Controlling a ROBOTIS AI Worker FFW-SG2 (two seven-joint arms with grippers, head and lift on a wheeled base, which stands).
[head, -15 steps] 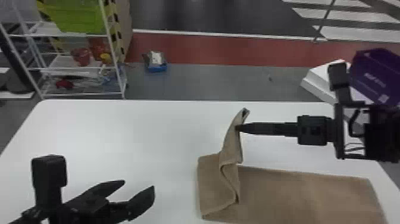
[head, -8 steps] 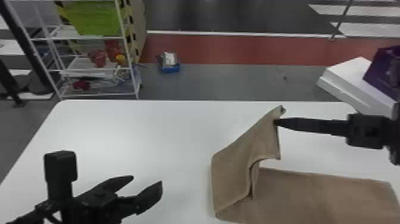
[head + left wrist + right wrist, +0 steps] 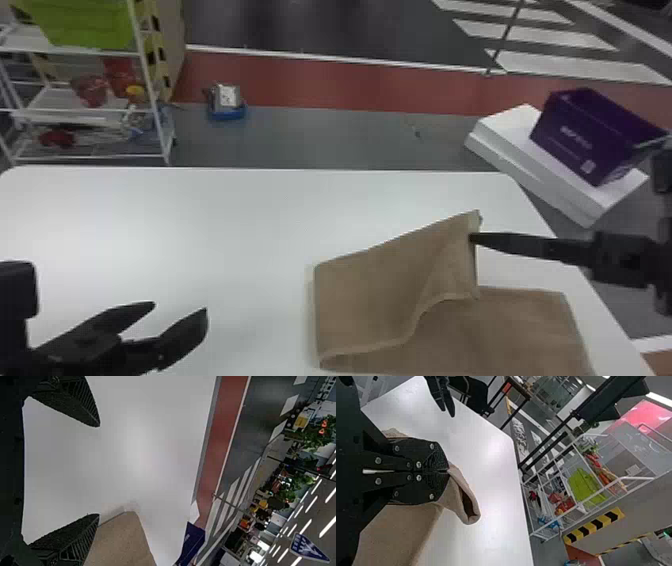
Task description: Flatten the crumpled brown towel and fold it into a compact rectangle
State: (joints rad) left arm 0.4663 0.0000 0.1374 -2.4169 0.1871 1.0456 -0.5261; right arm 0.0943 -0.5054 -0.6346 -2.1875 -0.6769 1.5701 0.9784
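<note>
Towel (image 3: 370, 305), 1, droops from 1 right pincer (image 3: 474, 239).

The towel (image 3: 375, 295) is a plain sandy brown against the white worktop (image 3: 200, 225). Both the left gripper (image 3: 180, 306) and the right gripper (image 3: 471, 238) have black jaws. Past the far edge I see grey floor (image 3: 320, 137), a brick-red band (image 3: 325, 85) edged in white, then dark flooring with white stripes (image 3: 540, 37). On the far left, a white rack (image 3: 90, 157) carries a lime-green bin (image 3: 85, 25), beside yellow-and-black hazard striping (image 3: 155, 40). Far right, there's a deep purple box (image 3: 555, 120).
</note>
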